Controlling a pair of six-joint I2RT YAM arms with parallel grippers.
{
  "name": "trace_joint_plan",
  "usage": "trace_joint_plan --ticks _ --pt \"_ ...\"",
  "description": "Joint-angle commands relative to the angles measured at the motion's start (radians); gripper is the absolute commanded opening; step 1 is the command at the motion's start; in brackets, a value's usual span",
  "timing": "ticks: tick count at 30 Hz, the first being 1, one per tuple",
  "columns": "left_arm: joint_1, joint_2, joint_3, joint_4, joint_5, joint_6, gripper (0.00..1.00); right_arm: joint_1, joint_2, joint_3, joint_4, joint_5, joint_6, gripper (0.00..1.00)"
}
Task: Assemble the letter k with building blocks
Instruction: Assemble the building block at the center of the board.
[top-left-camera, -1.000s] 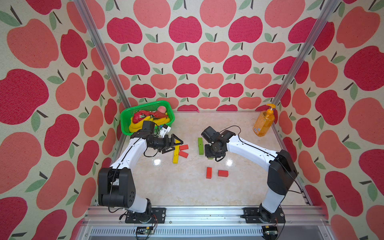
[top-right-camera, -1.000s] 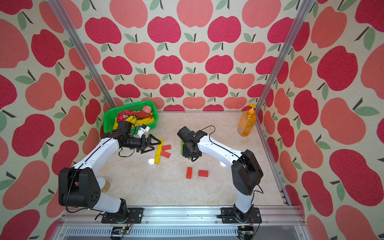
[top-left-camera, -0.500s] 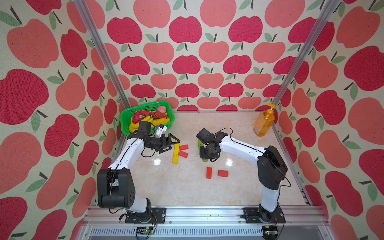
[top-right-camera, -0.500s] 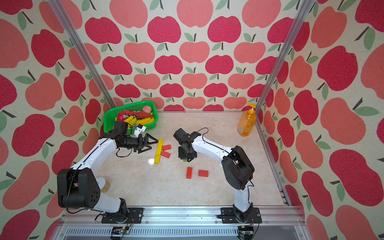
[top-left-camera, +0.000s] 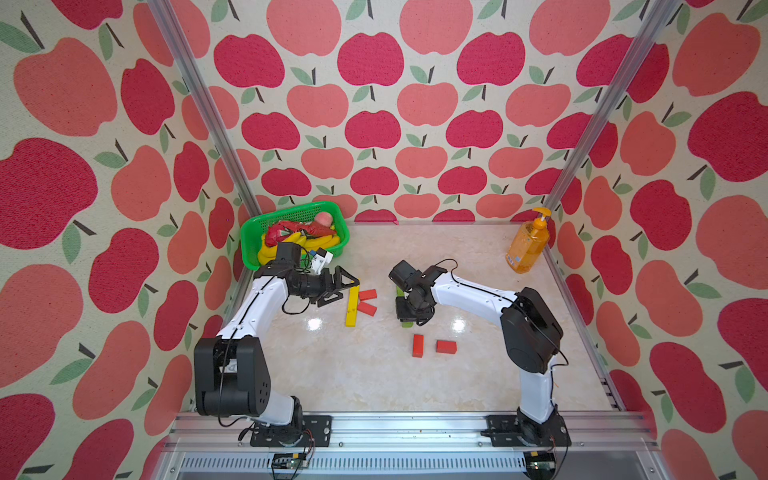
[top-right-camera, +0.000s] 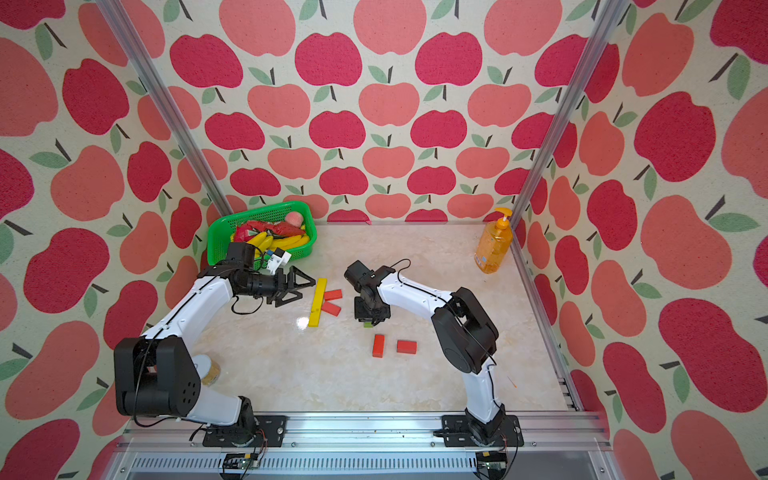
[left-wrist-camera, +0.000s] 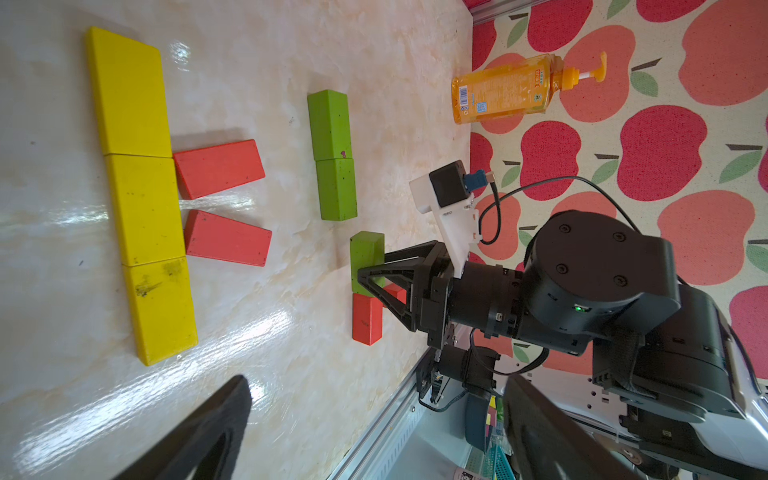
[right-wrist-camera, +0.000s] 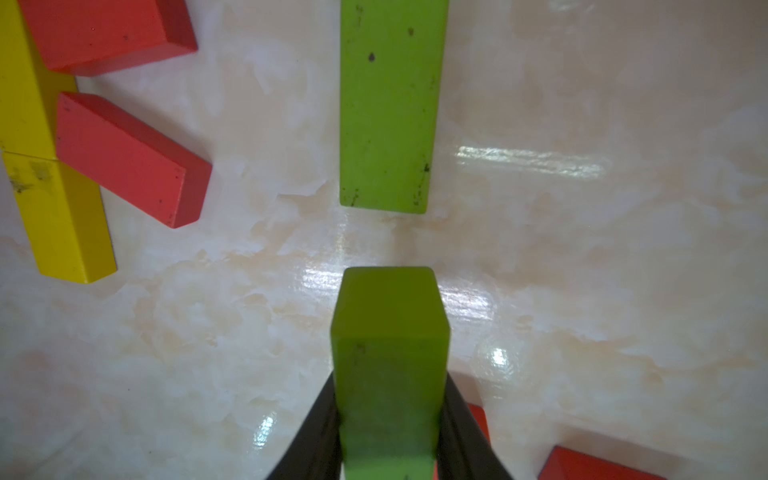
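Change: right arm (top-left-camera: 478, 291) has shifted toward the yellow bar.
Right gripper (right-wrist-camera: 390, 436): clamped on green brick (right-wrist-camera: 390, 316).
Left gripper (top-left-camera: 347, 290): wide apart, empty.
Brick axis: collinear with green pair (left-wrist-camera: 332, 124), mid-table.

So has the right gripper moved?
Yes. The right gripper, shut on a green brick, shifted away from the soap bottle toward the yellow bar.

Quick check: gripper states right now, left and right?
Left gripper: open, holding nothing.
Right gripper: shut on a green block.
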Motion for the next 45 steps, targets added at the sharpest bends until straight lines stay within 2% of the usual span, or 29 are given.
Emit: trace_joint_plan --ticks 1,28,32,35,40,45 --pt "0.007 0.006 -0.013 0.007 -0.008 -0.004 0.98 0.008 0.023 0.014 0.005 -0.016 0.001 0.18" --pt "0.006 0.023 -0.013 0.008 -0.004 -0.01 0.98 -0.007 0.118 0.059 -0.012 -0.025 0.008 0.19" --pt "0.006 0.021 -0.014 0.01 -0.004 -0.011 0.98 -0.01 0.123 0.065 -0.022 -0.018 0.009 0.21" --pt "0.006 0.023 -0.014 0.01 -0.002 -0.012 0.98 -0.01 0.129 0.073 -0.021 -0.019 0.007 0.29" --pt "0.007 0.023 -0.015 0.011 0.002 -0.011 0.98 -0.01 0.137 0.083 -0.027 -0.019 0.006 0.29" --pt "0.007 0.024 -0.014 0.012 0.002 -0.011 0.98 -0.012 0.139 0.085 -0.031 -0.013 0.008 0.35"
